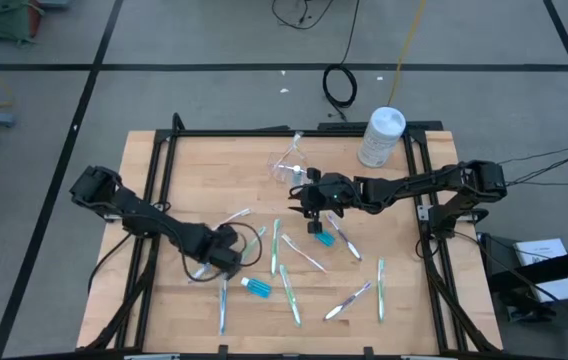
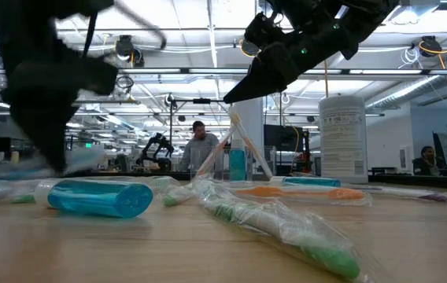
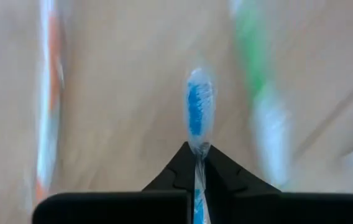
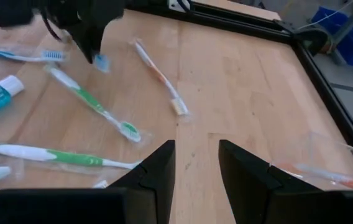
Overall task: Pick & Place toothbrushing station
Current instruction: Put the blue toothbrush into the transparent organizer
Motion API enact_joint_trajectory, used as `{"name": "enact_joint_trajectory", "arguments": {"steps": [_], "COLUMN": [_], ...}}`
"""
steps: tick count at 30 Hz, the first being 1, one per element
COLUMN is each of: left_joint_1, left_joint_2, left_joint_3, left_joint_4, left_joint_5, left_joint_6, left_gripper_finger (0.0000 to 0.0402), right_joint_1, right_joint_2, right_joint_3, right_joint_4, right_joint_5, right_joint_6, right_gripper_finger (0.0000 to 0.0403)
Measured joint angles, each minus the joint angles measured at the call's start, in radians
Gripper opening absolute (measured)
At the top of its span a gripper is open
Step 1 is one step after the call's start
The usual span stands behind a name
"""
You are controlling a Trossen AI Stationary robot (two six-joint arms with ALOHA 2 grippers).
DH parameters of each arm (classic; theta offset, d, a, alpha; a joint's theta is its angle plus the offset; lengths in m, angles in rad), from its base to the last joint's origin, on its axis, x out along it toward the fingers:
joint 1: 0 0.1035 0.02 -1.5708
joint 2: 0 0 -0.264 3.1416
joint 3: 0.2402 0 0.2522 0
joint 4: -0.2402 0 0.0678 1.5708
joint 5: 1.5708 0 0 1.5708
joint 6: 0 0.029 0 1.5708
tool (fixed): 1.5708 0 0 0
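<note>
Wrapped toothbrushes lie scattered on the wooden table (image 1: 364,230), among them a green one (image 4: 92,102) and an orange one (image 4: 158,74). A clear cup (image 1: 289,165) at the far middle has an orange brush (image 4: 332,174) in it. One blue tube (image 1: 256,288) lies near the front, and another (image 1: 321,238) lies just below my right gripper (image 1: 311,205). That gripper hovers open above the table's middle (image 4: 196,158). My left gripper (image 1: 226,255) points steeply down at the front left, shut on a blue toothbrush (image 3: 199,109). My left gripper pinches the wrapped blue toothbrush just behind its head (image 3: 198,149) between its two fingers. The fingers come from above, pointing steeply down. The blue head (image 4: 102,62) sticks out past the fingertips. Whether the brush is clear of the table, I cannot tell.
A white round-lidded canister (image 1: 382,135) stands at the far right corner. A black frame (image 1: 164,150) runs around the tabletop. Bare wood (image 4: 238,81) lies between the cup and the scattered brushes. People show in the room beyond the table (image 2: 200,145).
</note>
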Motion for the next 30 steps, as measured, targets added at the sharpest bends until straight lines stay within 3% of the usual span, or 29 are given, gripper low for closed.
{"name": "enact_joint_trajectory", "arguments": {"steps": [3, 6, 14, 17, 19, 21, 25, 27, 30], "left_joint_1": [0.015, 0.028, 0.106, 0.176, 0.237, 0.306, 0.440, 0.490, 0.545], "left_joint_2": [-0.055, -0.116, -0.249, -0.238, -0.216, -0.180, -0.085, -0.034, 0.025], "left_joint_3": [0.047, 0.102, 0.158, 0.158, 0.158, 0.158, 0.158, 0.158, 0.158], "left_joint_4": [-0.042, -0.042, 0.151, 0.294, 0.406, 0.541, 0.821, 0.946, 1.087], "left_joint_5": [-0.110, -0.297, -1.040, -1.173, -1.144, -1.041, -0.662, -0.523, -0.509], "left_joint_6": [0.016, 0.106, 0.228, 0.312, 0.407, 0.545, 0.819, 0.888, 0.956], "left_gripper_finger": [0.0006, 0.0006, 0.0006, 0.0004, 0.0009, 0.0013, 0.0005, 0.0004, 0.0007], "right_joint_1": [0.000, 0.000, 0.000, 0.000, 0.000, 0.000, 0.000, 0.000, 0.000], "right_joint_2": [0.000, 0.000, 0.000, 0.000, 0.000, 0.000, 0.000, 0.000, 0.000], "right_joint_3": [0.000, 0.000, 0.000, 0.000, 0.000, 0.000, 0.000, 0.000, -0.002], "right_joint_4": [-0.001, 0.002, 0.002, 0.002, 0.002, 0.001, -0.028, -0.079, -0.141], "right_joint_5": [0.000, 0.000, 0.002, 0.002, 0.002, 0.003, 0.003, 0.003, 0.003], "right_joint_6": [0.010, 0.033, 0.032, 0.058, 0.079, 0.088, 0.088, 0.088, 0.079], "right_gripper_finger": [0.0114, 0.0114, 0.0114, 0.0114, 0.0114, 0.0114, 0.0114, 0.0114, 0.0114]}}
